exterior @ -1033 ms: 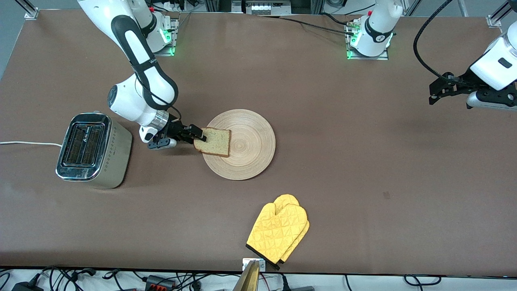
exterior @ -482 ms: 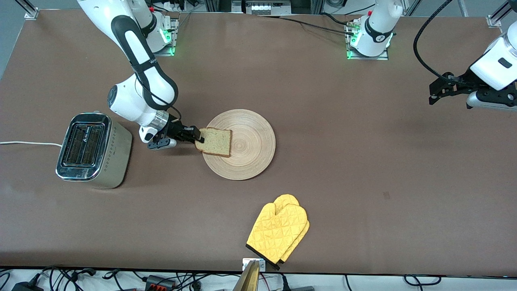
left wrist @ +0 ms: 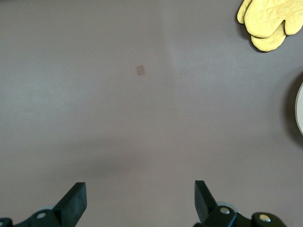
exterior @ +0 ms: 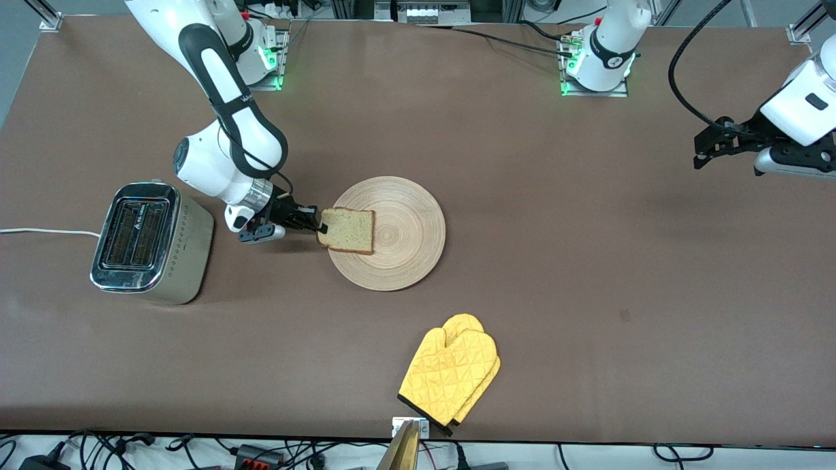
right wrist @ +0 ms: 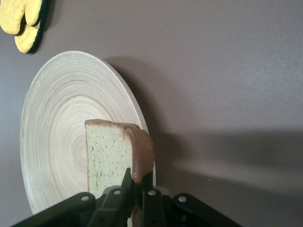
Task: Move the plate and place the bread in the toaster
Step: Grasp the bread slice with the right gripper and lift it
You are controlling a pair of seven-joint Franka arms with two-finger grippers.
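Right gripper (exterior: 320,228) clamps bread (exterior: 347,230) edge on plate (exterior: 408,261) | left gripper (exterior: 702,153) agape, waiting | toaster (exterior: 151,243) empty; loading remains

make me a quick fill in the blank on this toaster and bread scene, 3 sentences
1. The right gripper is shut on the ____.
2. The bread rests on the round wooden ____.
3. The yellow oven mitts lie nearer to the front camera than the plate, and the toaster stands toward the ____ arm's end of the table.

Missing words: bread; plate; right
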